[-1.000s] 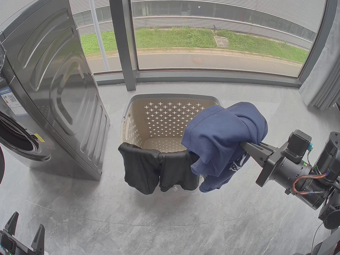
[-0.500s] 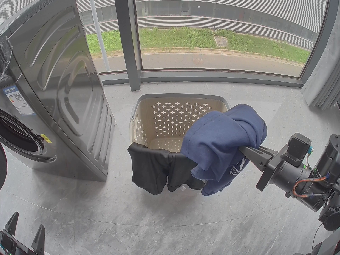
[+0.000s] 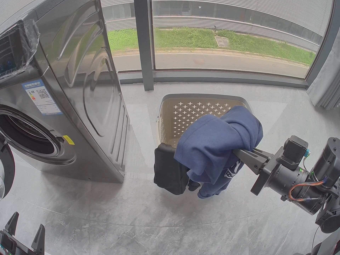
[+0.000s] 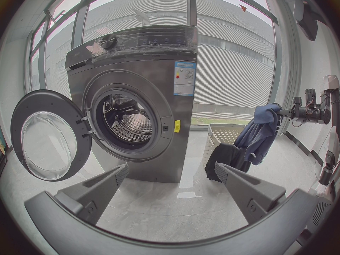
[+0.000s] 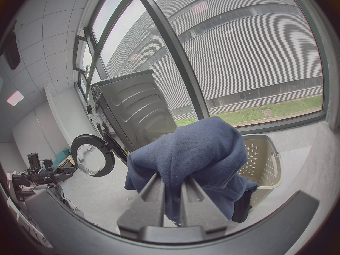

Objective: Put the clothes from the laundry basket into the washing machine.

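A navy blue hoodie (image 3: 216,142) (image 5: 198,160) (image 4: 260,133) hangs in the air in front of the beige laundry basket (image 3: 198,114) (image 4: 221,133) (image 5: 264,162), with my right gripper (image 3: 238,152) (image 5: 173,188) shut on it. A black garment (image 3: 170,172) (image 4: 226,160) drapes over the basket's near rim. The grey washing machine (image 3: 71,89) (image 4: 141,100) (image 5: 138,107) stands to the left, its round door (image 4: 47,139) (image 5: 92,160) swung open and the drum (image 4: 129,119) empty. My left gripper (image 3: 24,232) (image 4: 170,176) stays low at the near left, open and holding nothing.
Grey tiled floor (image 3: 141,216) spreads between me, the machine and the basket. A large window (image 3: 226,29) with a dark post (image 3: 143,36) runs behind them. A grey curtain (image 3: 327,85) hangs at the far right.
The head view has swung left, so the machine's front and opening show more. My right gripper still holds the hoodie and has moved left with me. The left gripper has moved left too.
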`<state>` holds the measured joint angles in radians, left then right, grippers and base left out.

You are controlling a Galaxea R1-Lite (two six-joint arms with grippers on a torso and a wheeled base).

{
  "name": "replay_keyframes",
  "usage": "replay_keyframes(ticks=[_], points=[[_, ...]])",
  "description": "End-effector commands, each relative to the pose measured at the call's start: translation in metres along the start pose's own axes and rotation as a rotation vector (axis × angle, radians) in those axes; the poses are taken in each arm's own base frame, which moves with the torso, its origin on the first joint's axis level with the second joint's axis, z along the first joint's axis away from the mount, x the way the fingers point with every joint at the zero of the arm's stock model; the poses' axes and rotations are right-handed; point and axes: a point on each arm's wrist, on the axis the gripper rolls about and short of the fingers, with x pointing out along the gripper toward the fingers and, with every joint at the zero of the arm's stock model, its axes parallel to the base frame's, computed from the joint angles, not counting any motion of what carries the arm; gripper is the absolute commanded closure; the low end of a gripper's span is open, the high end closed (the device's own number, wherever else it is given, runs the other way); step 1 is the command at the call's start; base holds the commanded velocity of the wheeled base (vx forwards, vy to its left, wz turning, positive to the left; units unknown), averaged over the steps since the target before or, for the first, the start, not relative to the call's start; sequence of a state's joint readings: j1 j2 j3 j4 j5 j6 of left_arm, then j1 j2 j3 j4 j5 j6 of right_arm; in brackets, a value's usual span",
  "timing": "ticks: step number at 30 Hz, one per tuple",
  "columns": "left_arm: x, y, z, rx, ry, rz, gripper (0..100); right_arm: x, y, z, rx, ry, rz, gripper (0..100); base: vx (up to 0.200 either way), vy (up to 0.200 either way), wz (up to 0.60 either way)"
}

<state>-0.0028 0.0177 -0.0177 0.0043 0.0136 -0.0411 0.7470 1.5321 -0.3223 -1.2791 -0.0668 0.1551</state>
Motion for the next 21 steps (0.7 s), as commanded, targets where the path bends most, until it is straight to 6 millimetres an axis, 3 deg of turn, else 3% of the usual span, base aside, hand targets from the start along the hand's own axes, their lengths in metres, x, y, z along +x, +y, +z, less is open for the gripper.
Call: replay_keyframes(ticks=[1,8,14,21], points=[[0.0003,0.0002,-0.0043,0.000,0.005,0.000,0,0.0038,-0.0014,-0.0050,-0.002,0.020,-0.012,100,0.000,0.200,0.00],[0.0002,0.0002,-0.0039,0.000,0.003,0.000,0,0.0045,-0.0022,-0.0053,-0.002,0.021,-0.019,100,0.000,0.200,0.00],[0.0002,0.0002,-0.0039,0.000,0.003,0.000,0,0.0054,-0.0026,-0.0039,-0.002,0.014,-0.021,100,0.000,0.000,0.00],[0.0002,0.0002,-0.0039,0.000,0.003,0.000,0,0.0055,-0.0029,-0.0038,-0.002,0.014,-0.023,100,-0.200,0.000,0.00]])
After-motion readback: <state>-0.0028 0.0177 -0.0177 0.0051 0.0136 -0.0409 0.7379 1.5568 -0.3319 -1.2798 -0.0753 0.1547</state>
